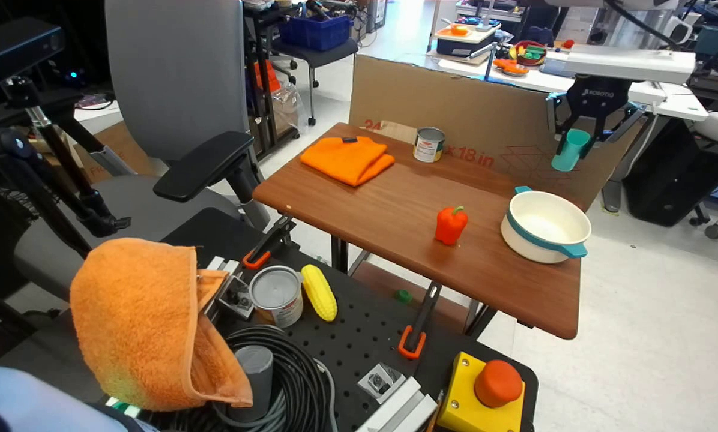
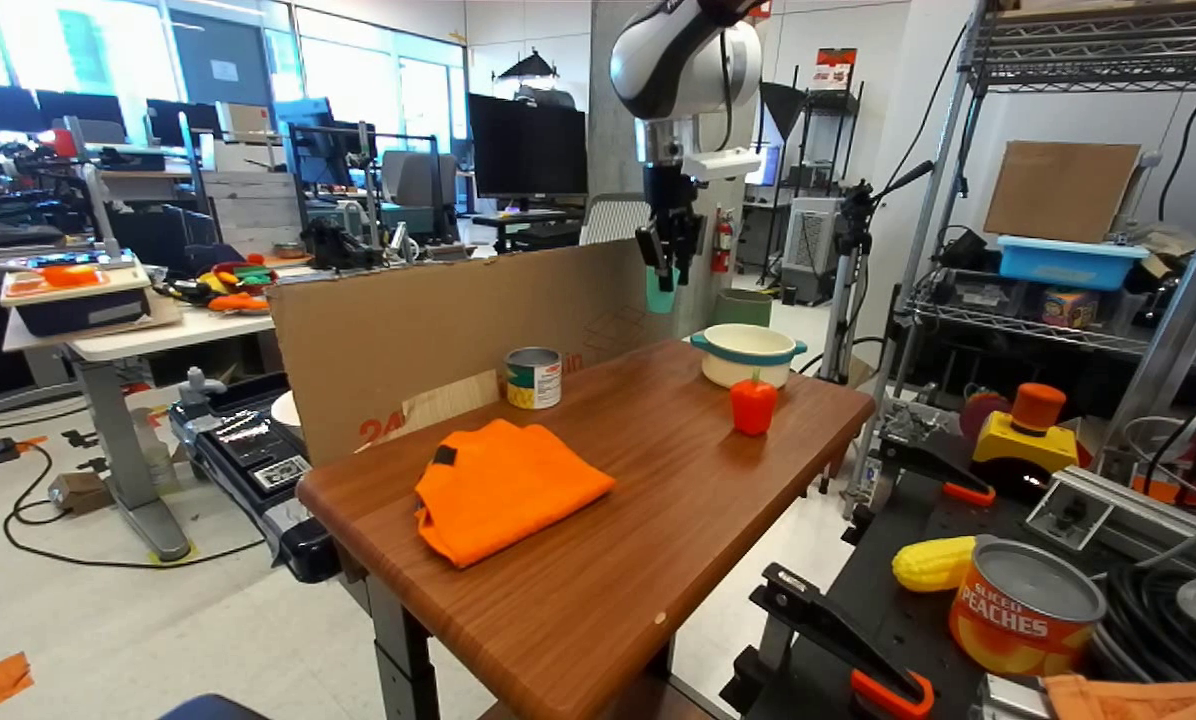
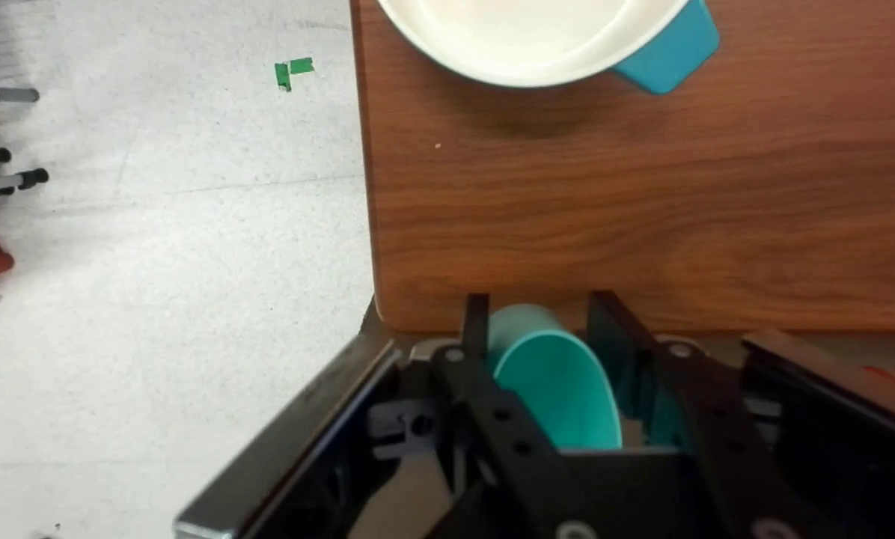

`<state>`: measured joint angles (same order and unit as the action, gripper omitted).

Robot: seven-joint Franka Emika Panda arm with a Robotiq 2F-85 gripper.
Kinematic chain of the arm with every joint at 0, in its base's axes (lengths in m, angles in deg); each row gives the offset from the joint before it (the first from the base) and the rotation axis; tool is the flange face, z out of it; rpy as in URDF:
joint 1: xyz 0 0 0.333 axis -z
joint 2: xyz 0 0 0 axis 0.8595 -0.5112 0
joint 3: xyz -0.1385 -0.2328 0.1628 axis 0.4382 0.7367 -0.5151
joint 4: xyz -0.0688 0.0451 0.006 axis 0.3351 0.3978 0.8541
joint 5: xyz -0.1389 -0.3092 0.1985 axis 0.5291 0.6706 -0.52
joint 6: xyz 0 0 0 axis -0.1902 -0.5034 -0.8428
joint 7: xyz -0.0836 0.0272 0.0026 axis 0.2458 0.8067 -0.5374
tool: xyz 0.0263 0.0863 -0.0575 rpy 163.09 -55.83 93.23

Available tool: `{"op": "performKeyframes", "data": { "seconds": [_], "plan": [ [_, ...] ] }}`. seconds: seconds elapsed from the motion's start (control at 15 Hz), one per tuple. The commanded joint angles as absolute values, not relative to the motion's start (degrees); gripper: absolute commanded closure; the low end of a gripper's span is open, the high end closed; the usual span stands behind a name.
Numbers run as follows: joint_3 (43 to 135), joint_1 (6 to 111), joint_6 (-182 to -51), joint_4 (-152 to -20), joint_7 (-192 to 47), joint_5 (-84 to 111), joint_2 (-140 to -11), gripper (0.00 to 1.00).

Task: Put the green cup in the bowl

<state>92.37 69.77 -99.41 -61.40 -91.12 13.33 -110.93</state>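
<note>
The green cup (image 1: 568, 159) is teal and hangs in the air between the fingers of my gripper (image 1: 575, 147). It also shows in the other views (image 2: 660, 292) (image 3: 560, 389). It is tilted, its open mouth toward the palm in the wrist view. My gripper is shut on it, high above the table's back edge near the cardboard. The bowl (image 1: 524, 237) is cream-white with teal handles and stands on the table's end. In the wrist view the bowl (image 3: 518, 45) is cut off at the top, apart from the cup. The bowl looks empty in an exterior view.
A red pepper (image 1: 451, 227) stands on the wooden table (image 1: 389, 210) beside the bowl. A labelled tin (image 1: 429, 145) stands by the cardboard wall (image 1: 473, 114) at the back. A folded orange cloth (image 1: 344, 159) lies at the far end.
</note>
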Motion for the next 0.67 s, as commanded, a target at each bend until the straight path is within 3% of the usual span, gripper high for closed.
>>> {"op": "performKeyframes", "data": {
  "seconds": [0.0, 0.6],
  "plan": [
    [90.3, 71.4, -103.2, -74.6, -97.2, 14.4, -99.4, 0.88],
    [90.6, 73.0, -101.4, -98.6, -110.2, 16.7, -82.3, 0.88]
  ]
}}
